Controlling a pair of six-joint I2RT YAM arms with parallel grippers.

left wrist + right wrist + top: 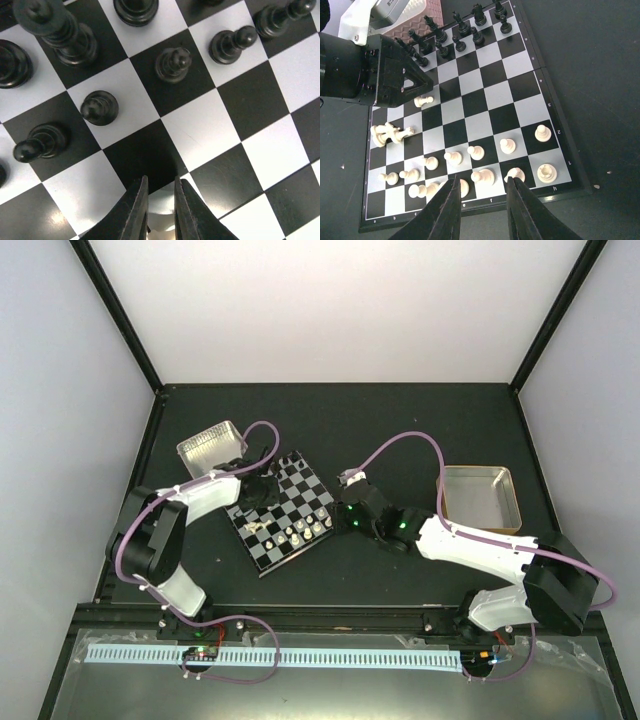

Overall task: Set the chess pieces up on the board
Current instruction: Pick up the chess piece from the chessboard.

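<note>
Your left tool (161, 180) is narrow, grip unclear, black pieces (172, 64) ahead; the right wrist shows white pieces (476, 150) beyond your wide right tool (483, 182).

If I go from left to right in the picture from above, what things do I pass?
First the ribbed silvery metal tray, then the black-and-grey checkered chessboard, then the right pincer, then the smooth shiny rectangular metal tray.

ribbed metal tray (210, 443): 10 o'clock on dark surface (400, 420) | plain metal tray (480, 498): 3 o'clock, well apart | black pieces (479, 19): upright, 12 o'clock in right wrist view
</note>
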